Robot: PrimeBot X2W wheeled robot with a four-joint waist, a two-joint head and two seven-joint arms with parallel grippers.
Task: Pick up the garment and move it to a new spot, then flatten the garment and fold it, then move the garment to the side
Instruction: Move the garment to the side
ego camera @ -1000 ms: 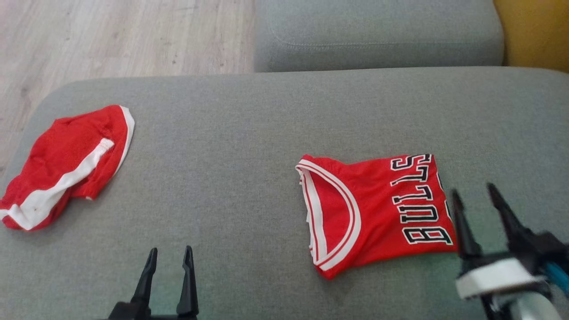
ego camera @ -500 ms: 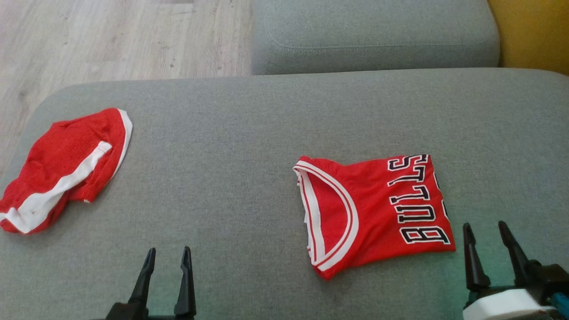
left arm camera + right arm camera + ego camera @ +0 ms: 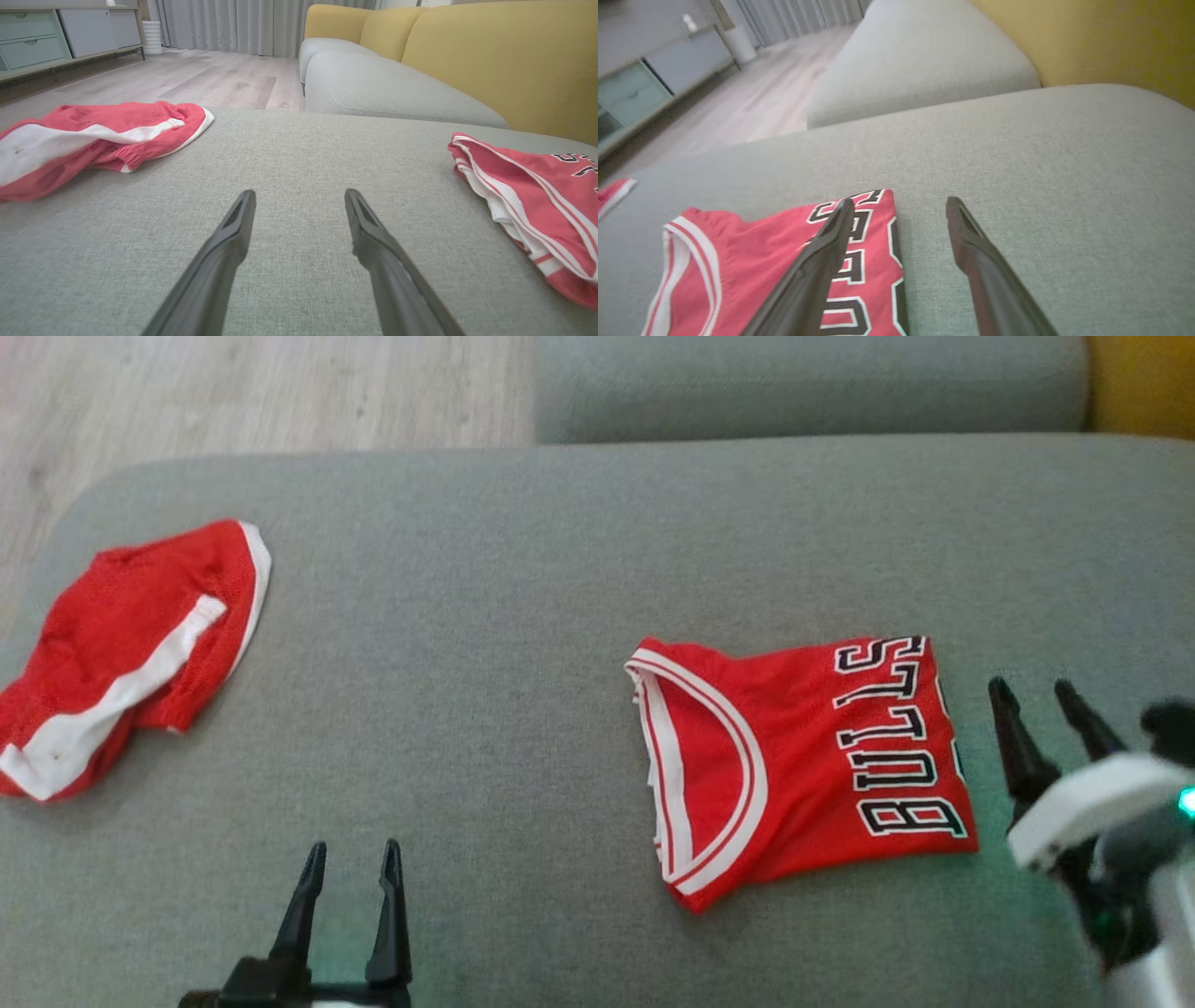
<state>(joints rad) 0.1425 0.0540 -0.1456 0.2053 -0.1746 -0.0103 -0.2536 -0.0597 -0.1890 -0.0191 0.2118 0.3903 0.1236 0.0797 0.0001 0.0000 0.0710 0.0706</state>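
A folded red jersey with white trim and black "BULLS" lettering (image 3: 803,765) lies flat on the grey sofa seat, right of centre; it also shows at the right edge of the left wrist view (image 3: 528,205) and under my right fingers (image 3: 784,266). My right gripper (image 3: 1034,689) hovers open just beyond the jersey's right edge, nothing between its fingers. Low at the front, my left gripper (image 3: 353,851) stands open and empty over bare cushion, well left of the jersey.
A second red garment with a white stripe (image 3: 121,653) lies crumpled at the seat's far left (image 3: 98,135). Another grey cushion (image 3: 803,383) and yellow backrest (image 3: 490,60) lie beyond. Wooden floor (image 3: 233,392) borders the seat's far left edge.
My right gripper dropped back toward the front, then moved forward again beside the jersey's right edge. The head camera shifted slightly. The jersey, the other garment and the left gripper stayed put.
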